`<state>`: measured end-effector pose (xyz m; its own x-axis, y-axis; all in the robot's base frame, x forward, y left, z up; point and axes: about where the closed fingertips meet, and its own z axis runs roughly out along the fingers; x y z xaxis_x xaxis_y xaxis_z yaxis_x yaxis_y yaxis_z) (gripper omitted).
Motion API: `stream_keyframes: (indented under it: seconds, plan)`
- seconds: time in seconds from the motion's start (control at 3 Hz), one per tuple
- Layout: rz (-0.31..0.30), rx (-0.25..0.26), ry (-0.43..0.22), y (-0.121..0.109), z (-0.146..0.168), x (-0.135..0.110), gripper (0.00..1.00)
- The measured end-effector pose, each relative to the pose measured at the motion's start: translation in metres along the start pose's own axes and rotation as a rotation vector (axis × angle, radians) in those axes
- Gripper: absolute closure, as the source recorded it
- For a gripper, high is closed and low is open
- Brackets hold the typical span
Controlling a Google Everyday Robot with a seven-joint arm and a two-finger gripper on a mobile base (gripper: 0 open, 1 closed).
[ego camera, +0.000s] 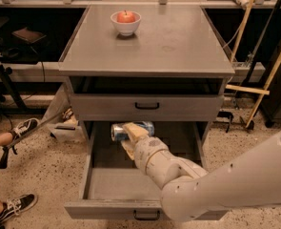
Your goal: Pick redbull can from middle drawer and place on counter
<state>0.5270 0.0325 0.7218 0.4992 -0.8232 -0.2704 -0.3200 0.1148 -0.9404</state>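
Gripped the can [146,128] sideways between the clenched fingers of the gripper [131,132], held over the floor of the open middle drawer [112,184] just under the upper drawer front [178,107]; picked, seemingly, yet not set on the counter [178,37] with the bowl [125,26].

Robot lab: tool [131,133] hangs over metal cabinet's [106,107] middle drawer [114,184].

glossy metal redbull can [117,131] in smooth plastic jaws above matt metal middle drawer [114,185]
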Motion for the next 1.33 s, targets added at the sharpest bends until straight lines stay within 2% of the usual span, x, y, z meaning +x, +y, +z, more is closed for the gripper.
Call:
stream_keyframes:
  seconds: [0.33,0.67,1.0,1.33]
  plan:
    - [0.002,0.015,0.014,-0.020,-0.001,0.006,1.00]
    - [-0.017,0.125,0.083,-0.104,-0.018,0.027,1.00]
    - [-0.066,0.206,0.149,-0.186,-0.029,0.034,1.00]
    - [-0.101,0.267,0.142,-0.228,-0.023,0.022,1.00]
